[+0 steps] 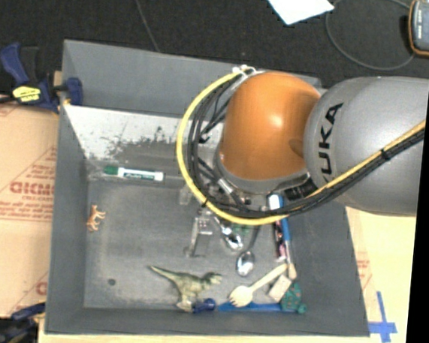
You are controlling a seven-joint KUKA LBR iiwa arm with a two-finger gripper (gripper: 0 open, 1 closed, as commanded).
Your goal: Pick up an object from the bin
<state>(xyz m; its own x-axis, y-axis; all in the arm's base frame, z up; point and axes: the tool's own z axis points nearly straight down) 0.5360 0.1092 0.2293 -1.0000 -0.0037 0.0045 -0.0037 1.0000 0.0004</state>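
My gripper point(200, 237) hangs below the arm's wrist over the bare bin floor at the middle, and nothing is seen held in it. Just to its right lie metal spoons point(245, 264), close to it. Below it, near the front wall, a green toy dinosaur point(187, 280) lies on its side. A white plastic spoon point(258, 287) lies to the right of the dinosaur, and a blue stick-shaped thing point(250, 308) lies along the front wall.
A green-capped white marker point(133, 173) lies at the back left by the sloped wall. A small orange toy figure point(95, 217) lies at the left. A blue pen point(282, 237) and a teal piece point(294, 296) lie at the right. The arm's orange cover hides the bin's back right.
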